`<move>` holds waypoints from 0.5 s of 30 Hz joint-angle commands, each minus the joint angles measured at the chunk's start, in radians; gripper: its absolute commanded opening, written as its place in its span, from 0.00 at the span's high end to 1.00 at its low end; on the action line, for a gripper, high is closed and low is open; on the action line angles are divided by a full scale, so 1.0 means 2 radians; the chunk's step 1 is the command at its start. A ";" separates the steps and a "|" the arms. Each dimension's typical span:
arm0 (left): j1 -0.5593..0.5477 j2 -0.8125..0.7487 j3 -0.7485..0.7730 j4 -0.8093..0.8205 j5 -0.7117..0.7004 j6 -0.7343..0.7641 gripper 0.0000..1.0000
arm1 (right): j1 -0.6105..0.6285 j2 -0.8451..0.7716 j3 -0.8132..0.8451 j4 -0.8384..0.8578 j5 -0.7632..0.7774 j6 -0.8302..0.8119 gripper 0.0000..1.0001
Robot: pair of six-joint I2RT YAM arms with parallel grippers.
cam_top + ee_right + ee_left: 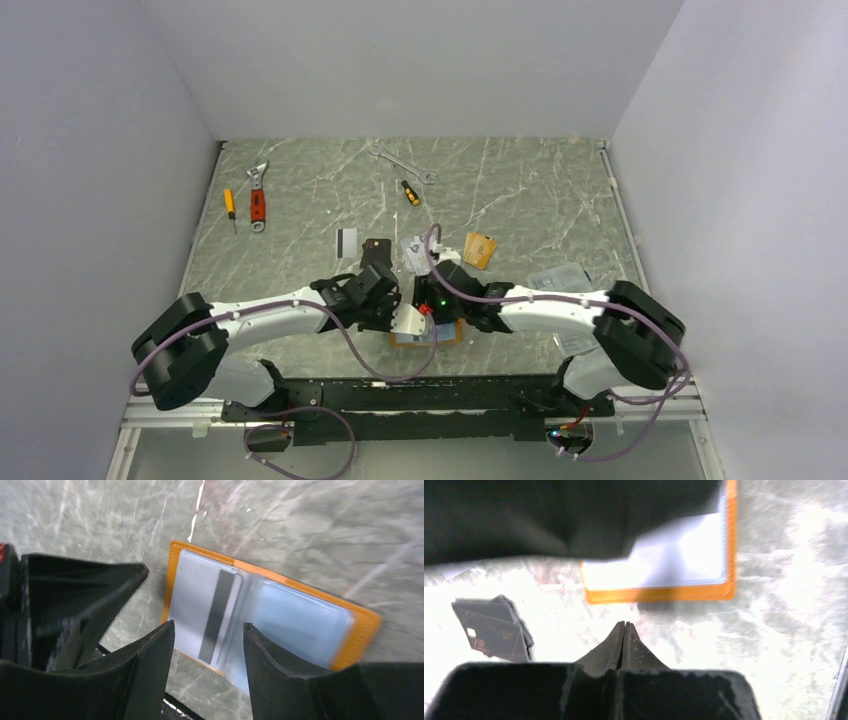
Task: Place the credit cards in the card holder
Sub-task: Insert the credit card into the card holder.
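The card holder (362, 625) lies open on the marble top, orange-edged with clear pockets (659, 570). A silver-grey credit card with a black stripe (217, 610) sits in its left pocket. My right gripper (207, 632) hangs open just above that card, touching nothing. My left gripper (624, 626) is shut and empty, its tips just above the table, just short of the holder's orange edge (659, 595). In the top view both grippers meet over the holder (400, 341). Loose cards lie behind: a striped silver one (347, 240), an orange-tan one (479, 250) and a dark one (491, 630).
An adjustable wrench (257, 197) and a small screwdriver (229, 205) lie at the back left. A spanner (403, 163) and a second screwdriver (410, 192) lie at the back centre. Clear plastic sleeves (560, 278) rest to the right. Walls close in three sides.
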 commanded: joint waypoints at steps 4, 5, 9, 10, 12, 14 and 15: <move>0.084 -0.018 0.032 -0.036 0.029 0.001 1.00 | -0.065 -0.126 -0.036 -0.034 -0.015 -0.009 0.44; 0.095 -0.019 0.041 -0.041 0.037 -0.002 1.00 | -0.070 -0.131 -0.037 -0.044 -0.011 -0.010 0.44; 0.137 -0.012 0.087 -0.072 0.069 -0.023 0.97 | -0.079 -0.133 -0.055 -0.075 0.008 -0.001 0.46; 0.144 -0.011 0.099 -0.081 0.075 -0.027 0.95 | -0.079 -0.134 -0.063 -0.076 0.009 0.003 0.46; 0.155 -0.013 0.118 -0.095 0.088 -0.035 0.89 | -0.079 -0.137 -0.079 -0.072 0.005 0.010 0.47; 0.161 -0.014 0.137 -0.105 0.099 -0.049 0.82 | -0.080 -0.141 -0.094 -0.067 0.003 0.019 0.49; 0.163 -0.012 0.147 -0.110 0.103 -0.056 0.76 | -0.080 -0.142 -0.106 -0.061 0.001 0.024 0.51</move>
